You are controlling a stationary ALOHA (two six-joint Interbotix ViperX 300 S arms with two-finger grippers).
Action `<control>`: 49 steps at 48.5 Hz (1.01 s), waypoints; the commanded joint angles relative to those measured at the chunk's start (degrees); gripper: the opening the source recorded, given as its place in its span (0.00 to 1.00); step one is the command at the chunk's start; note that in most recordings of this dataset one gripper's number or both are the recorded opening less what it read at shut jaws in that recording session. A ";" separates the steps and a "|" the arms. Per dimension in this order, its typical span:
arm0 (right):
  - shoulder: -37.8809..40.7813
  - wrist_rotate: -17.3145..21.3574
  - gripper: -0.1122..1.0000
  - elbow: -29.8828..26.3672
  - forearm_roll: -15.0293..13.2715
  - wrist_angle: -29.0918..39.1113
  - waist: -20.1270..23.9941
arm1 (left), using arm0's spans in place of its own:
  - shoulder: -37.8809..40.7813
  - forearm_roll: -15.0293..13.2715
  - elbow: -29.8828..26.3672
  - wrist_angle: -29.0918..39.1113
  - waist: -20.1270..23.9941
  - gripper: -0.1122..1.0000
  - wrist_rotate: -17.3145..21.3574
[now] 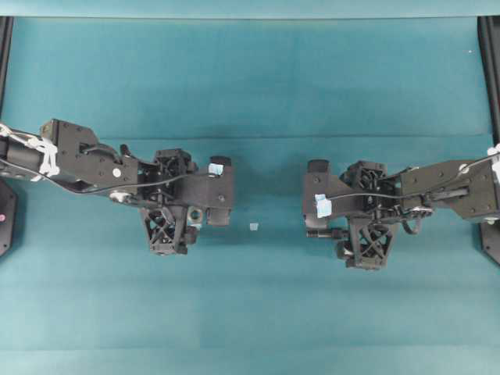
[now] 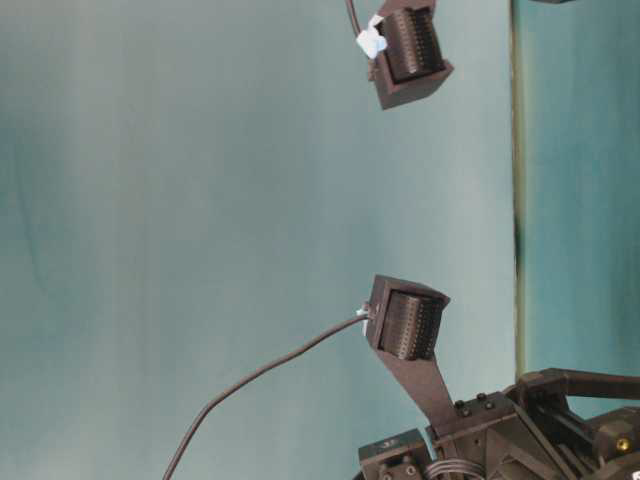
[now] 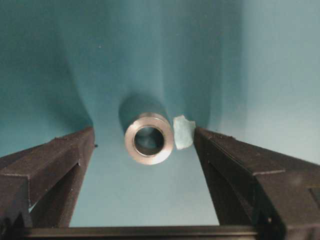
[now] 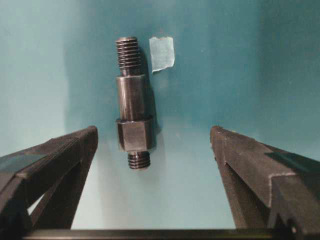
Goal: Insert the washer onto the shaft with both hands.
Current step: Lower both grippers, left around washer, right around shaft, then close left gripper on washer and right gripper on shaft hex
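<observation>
Both grippers hang over the middle of the table with fingers spread wide, holding nothing. The washer [image 3: 149, 138] lies flat between the left gripper [image 3: 145, 145] fingers, touching a tape scrap [image 3: 183, 132]. The shaft [image 4: 132, 102] lies nearer one finger of the right gripper [image 4: 155, 137], which should probably centre itself before closing.

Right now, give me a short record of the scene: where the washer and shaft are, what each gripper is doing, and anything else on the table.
washer: on the table, between the left gripper's fingers, untouched
shaft: lying on the table, ahead of the right gripper, nearer its left finger, untouched
left gripper: open, holds nothing
right gripper: open, holds nothing
tape scraps: one beside the washer, one beside the shaft's threaded end
table: teal surface
task state: nothing picked up yet
</observation>
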 commanded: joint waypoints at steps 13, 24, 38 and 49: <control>0.70 -0.44 0.93 -0.62 -0.09 -0.97 0.09 | -0.18 0.09 -0.35 -0.97 0.00 0.93 -0.09; 1.23 -0.44 0.93 -0.70 -0.09 -1.32 0.09 | -0.09 0.09 -0.53 -1.23 0.00 0.93 -0.18; 1.41 -0.97 0.88 -0.44 -0.09 -1.85 0.09 | -0.09 0.09 -0.35 -1.49 0.00 0.93 -0.35; 1.49 -1.05 0.88 -0.62 -0.09 -1.93 0.18 | 0.00 0.09 -0.44 -1.58 0.00 0.93 -0.26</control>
